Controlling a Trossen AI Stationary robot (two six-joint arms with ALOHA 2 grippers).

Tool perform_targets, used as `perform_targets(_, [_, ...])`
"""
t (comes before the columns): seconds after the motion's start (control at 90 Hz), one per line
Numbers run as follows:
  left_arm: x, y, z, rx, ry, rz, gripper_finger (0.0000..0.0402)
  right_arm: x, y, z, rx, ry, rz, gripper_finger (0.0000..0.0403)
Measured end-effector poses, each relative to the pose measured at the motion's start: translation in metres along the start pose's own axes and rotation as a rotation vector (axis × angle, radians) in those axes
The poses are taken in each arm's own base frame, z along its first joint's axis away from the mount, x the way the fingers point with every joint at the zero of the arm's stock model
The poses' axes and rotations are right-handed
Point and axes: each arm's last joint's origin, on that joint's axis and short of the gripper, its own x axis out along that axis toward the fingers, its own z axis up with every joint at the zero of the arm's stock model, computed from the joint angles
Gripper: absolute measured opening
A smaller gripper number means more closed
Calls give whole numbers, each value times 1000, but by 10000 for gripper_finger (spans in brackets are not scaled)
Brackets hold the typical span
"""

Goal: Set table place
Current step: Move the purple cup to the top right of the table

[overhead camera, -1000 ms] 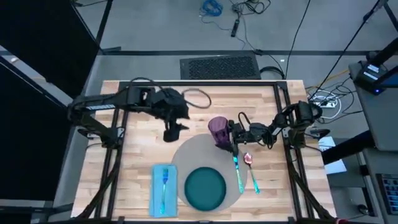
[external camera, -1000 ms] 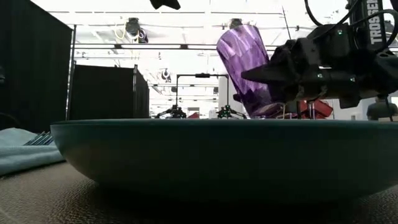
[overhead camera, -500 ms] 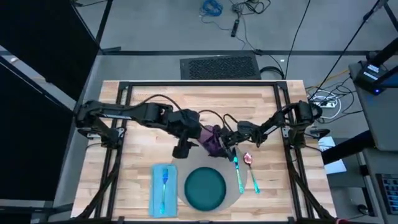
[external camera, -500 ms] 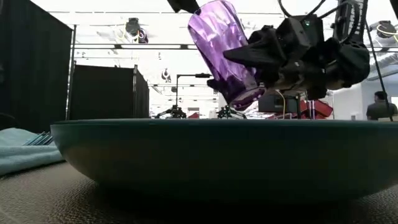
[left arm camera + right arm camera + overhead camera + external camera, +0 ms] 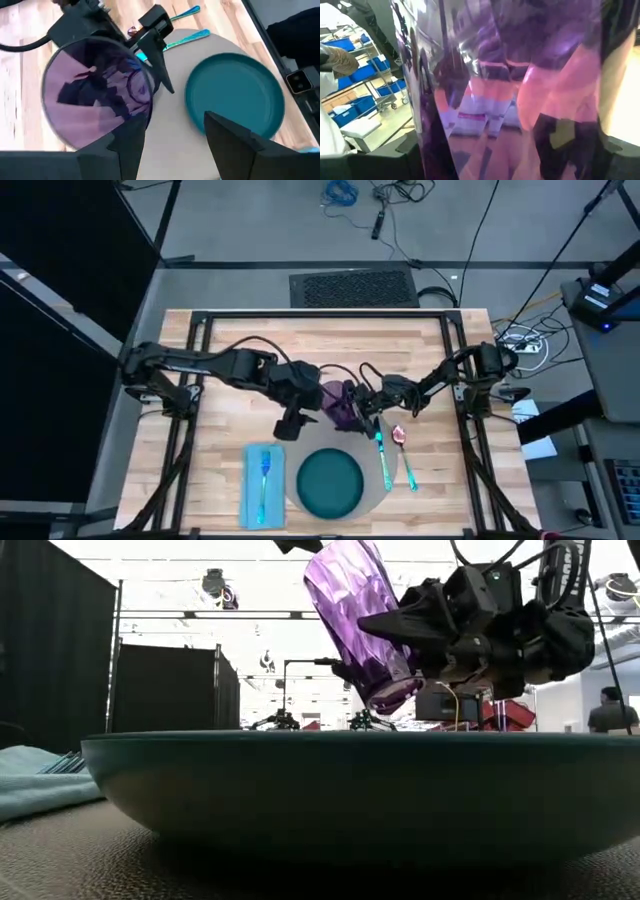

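On the tabletop [image 5: 220,470], the grey placemat [image 5: 385,480] carries the teal plate [image 5: 330,483] at its near side. Over the last few seconds the left arm has swung in over the mat's far edge, suggesting a handover. The purple tumbler [image 5: 340,402] hangs tilted there, gripped by the right claw [image 5: 362,408]. The left claw [image 5: 170,137] gapes wide beside it, holding nothing.

Both arms stretched toward table centre, right tool [image 5: 385,630] clamped, left tool [image 5: 290,423] with fingers spread.
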Motion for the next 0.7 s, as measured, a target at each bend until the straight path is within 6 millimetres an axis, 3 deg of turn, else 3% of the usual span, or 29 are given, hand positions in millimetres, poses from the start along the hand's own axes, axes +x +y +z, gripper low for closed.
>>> perform_targets(0.333, [30, 8, 0, 32, 44, 32, 181, 5, 0, 4, 2, -11, 5, 307])
perform_targets(0.422, [31, 9, -1, 36, 71, 115, 140, 5, -1, 4, 17, -11, 4, 307])
perform_targets(0.556, [30, 8, -3, 58, 92, 124, 31, 5, -1, 6, 52, -19, 10, 307])
perform_targets(0.656, [30, 7, -2, 65, 89, 107, 17, 7, -2, 6, 57, -17, 3, 309])
perform_targets(0.7, [30, 7, -3, 57, 91, 114, 16, 7, -3, 7, 83, -29, -29, 335])
